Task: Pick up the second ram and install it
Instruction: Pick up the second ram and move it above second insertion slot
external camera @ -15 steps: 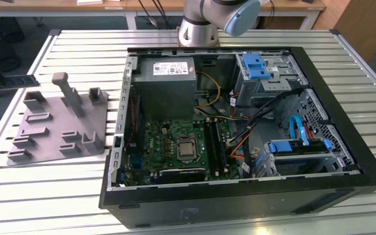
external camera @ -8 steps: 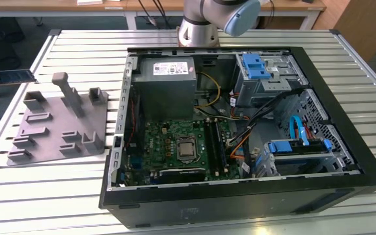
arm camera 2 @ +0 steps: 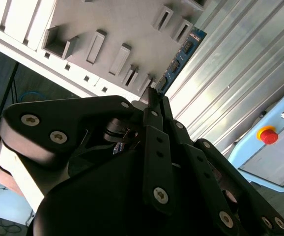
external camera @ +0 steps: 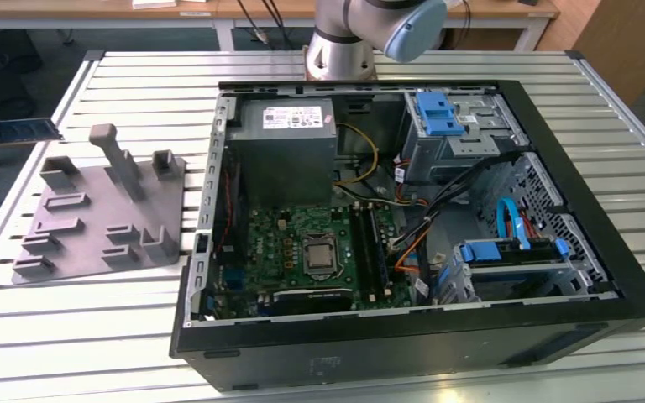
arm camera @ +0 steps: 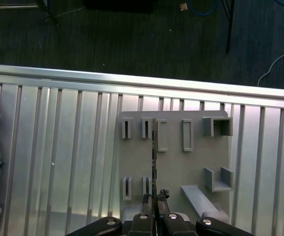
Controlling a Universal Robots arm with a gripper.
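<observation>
The tool (arm camera: 155, 197) is clenched tight on one end of the memory stick (arm camera: 154, 147). The thin stick pokes straight out past the tool's tips. Just beyond the stick is a gray holder (arm camera: 181, 167) with slots. The holder lies on the ribbed metal worktop (arm camera: 58, 147).

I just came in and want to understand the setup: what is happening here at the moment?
A single robot arm is working beside an open computer case on a slatted table. Its gripper is closed on the second ram, a slim blue-green memory stick, held near the grey holder tray, away from the case. The stick is not yet in the motherboard.
</observation>
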